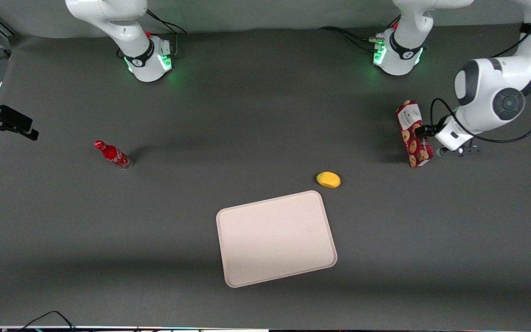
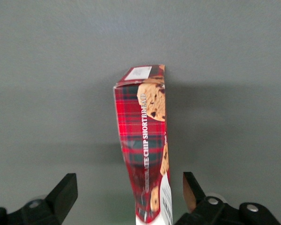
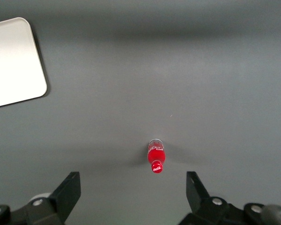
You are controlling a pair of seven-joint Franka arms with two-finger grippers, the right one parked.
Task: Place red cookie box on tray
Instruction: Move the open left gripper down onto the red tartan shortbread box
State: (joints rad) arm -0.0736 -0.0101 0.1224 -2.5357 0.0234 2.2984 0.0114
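Fingers spread wide, the hand (image 2: 129, 199) nears the red cookie box (image 2: 145, 150), gripping nothing yet. That box lies on the counter (image 1: 256, 115) at the working arm's end, well apart from the tray (image 1: 242, 272). Best move: centre it between the fingers before closing.

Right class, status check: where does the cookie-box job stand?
End effector open, approaching red cookie box. Box on table, not lifted. Tray bare; yellow fruit lies beside tray on the likely path.
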